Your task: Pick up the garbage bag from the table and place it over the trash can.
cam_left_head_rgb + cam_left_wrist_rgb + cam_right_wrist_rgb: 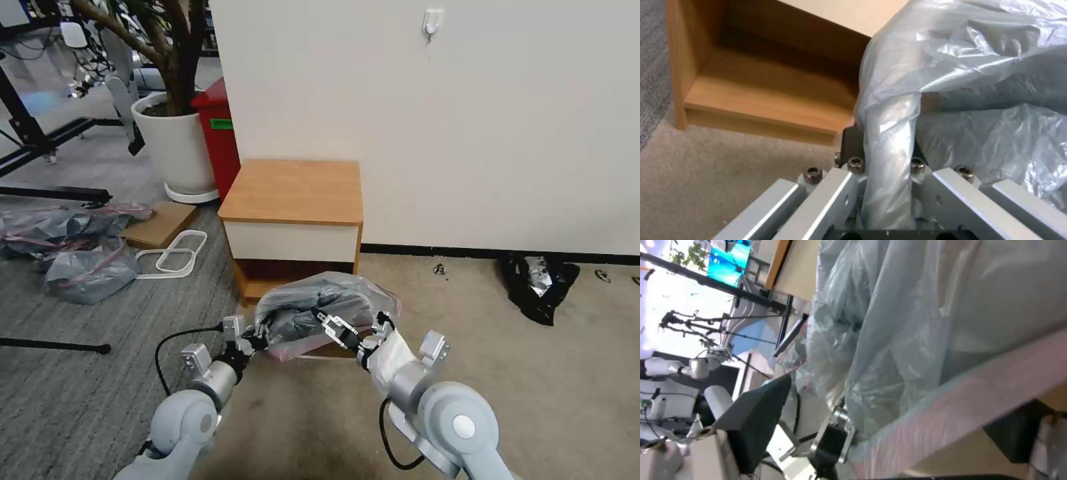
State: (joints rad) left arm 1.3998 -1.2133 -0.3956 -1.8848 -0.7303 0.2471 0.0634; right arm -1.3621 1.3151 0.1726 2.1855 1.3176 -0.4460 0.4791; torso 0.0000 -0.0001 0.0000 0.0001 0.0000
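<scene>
While thin translucent grey plastic bag with pink rim band (313,310) drapes over small beige bin in front of wood-topped nightstand (293,190), left gripper (257,337) clamps bunched film; right gripper (347,333) jaws apart inside rim. Advice: pull rim evenly down, no tearing.

The garbage bag (320,310) hid nearly all of the trash can beneath it and the left gripper's (261,333) fingertips, the table's (291,190) lower shelf stood partly behind it, and both arms were cut off at the head view's bottom edge.
</scene>
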